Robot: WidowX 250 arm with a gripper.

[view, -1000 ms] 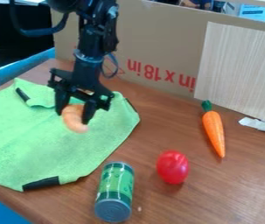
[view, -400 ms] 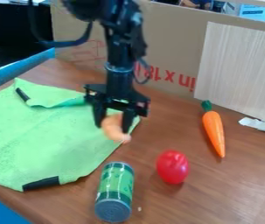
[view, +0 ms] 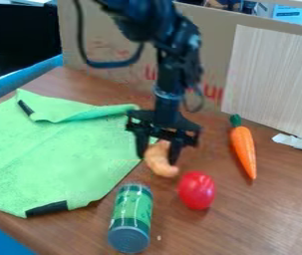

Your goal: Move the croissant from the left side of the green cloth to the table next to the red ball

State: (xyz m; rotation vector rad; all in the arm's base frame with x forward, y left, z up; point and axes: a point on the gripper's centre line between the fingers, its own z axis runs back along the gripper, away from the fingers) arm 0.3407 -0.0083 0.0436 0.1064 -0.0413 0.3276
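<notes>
The black gripper (view: 158, 155) hangs over the middle of the table, just right of the green cloth's edge. Between its two fingers it holds an orange-pink curved object (view: 158, 160), whose lower end points down toward the right. Close by at the lower right stands a red tomato-like toy (view: 196, 191). Below the gripper, a green can (view: 130, 218) lies on its side with its grey end toward the camera.
The green cloth (view: 53, 154) covers the left side, one corner folded over. An orange carrot (view: 243, 149) lies at the right, near a white strip (view: 297, 142). Cardboard (view: 213, 60) and a pale wood-grain panel (view: 273, 79) stand along the back of the brown table (view: 259, 219).
The gripper has moved right and somewhat toward the camera with the curved object, from above the cloth to beside it. The can, tomato-like toy, carrot and cloth stay where they were.
</notes>
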